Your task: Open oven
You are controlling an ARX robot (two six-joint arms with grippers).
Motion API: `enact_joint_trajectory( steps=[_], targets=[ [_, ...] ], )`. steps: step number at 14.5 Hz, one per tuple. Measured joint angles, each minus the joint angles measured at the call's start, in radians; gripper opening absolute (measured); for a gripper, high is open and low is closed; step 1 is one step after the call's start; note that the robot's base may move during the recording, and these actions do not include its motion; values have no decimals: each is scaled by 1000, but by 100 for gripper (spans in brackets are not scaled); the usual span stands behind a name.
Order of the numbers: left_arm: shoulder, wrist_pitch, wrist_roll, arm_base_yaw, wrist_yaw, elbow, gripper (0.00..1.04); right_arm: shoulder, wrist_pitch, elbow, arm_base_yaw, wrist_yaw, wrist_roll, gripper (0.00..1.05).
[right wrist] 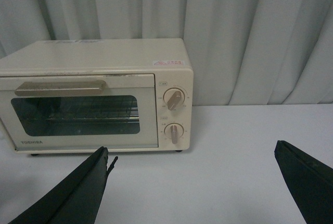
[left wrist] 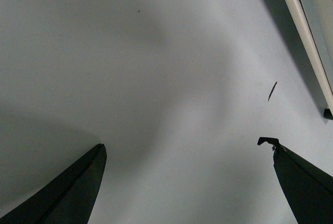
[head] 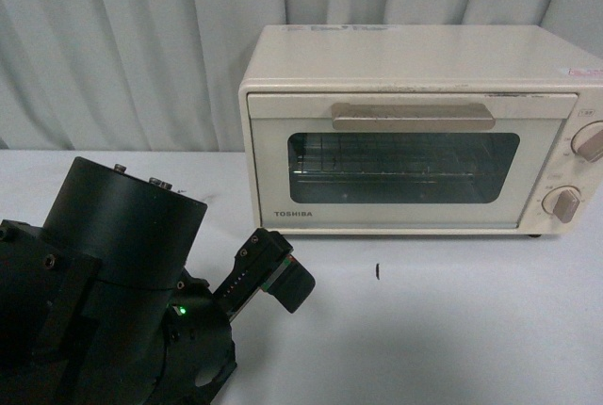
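The cream TOSHIBA oven (head: 415,132) stands on the white table at the back right, its glass door shut and the tan bar handle (head: 413,116) across the door's top. Two beige knobs (head: 589,141) sit at its right. It also shows in the right wrist view (right wrist: 99,96), door shut, wire rack behind the glass. My left gripper (left wrist: 187,146) is open and empty above bare table, left of the oven's lower edge (left wrist: 307,36). My left arm (head: 122,283) fills the front view's lower left. My right gripper (right wrist: 190,153) is open and empty, facing the oven from a distance.
Grey-white curtains (head: 122,38) hang behind the table. A small dark mark (head: 377,272) lies on the table (head: 452,330) before the oven. It also shows in the left wrist view (left wrist: 272,91).
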Motion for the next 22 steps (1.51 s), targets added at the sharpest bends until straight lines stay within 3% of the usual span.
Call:
enact_joint_trajectory(
  steps=[5, 6, 7, 8, 9, 11, 12, 13, 16, 18, 20, 22],
  targets=[
    [0, 0, 0, 0, -1, 0, 98, 7, -28, 5, 8, 30, 7, 98],
    [0, 0, 0, 0, -2, 0, 98, 108, -144, 61, 95, 232, 27, 98],
    [0, -1, 0, 0, -2, 0, 98, 230, -100, 95, 115, 337, 24, 98],
    [0, -1, 0, -1, -6, 0, 98, 341, 9, 133, 83, 431, 5, 98],
    [0, -1, 0, 0, -5, 0, 98, 449, 120, 180, 66, 441, -17, 98],
    [0, -2, 0, -1, -6, 0, 98, 696, 328, 281, 117, 396, -95, 98],
    [0, -2, 0, -1, -2, 0, 98, 1003, 523, 415, 111, 330, -256, 98],
    [0, -2, 0, -1, -4, 0, 98, 1180, 592, 544, 111, 285, -402, 98],
    [0, -1, 0, -1, -3, 0, 98, 1430, 636, 729, 141, 220, -733, 98],
    [0, -1, 0, -1, -3, 0, 98, 1502, 617, 793, 153, 187, -868, 95],
    [0, -1, 0, -1, -3, 0, 98, 1540, 604, 826, 171, 137, -993, 74],
    [0, -1, 0, -1, -3, 0, 98, 1576, 568, 855, 200, 94, -1114, 44]
  ],
)
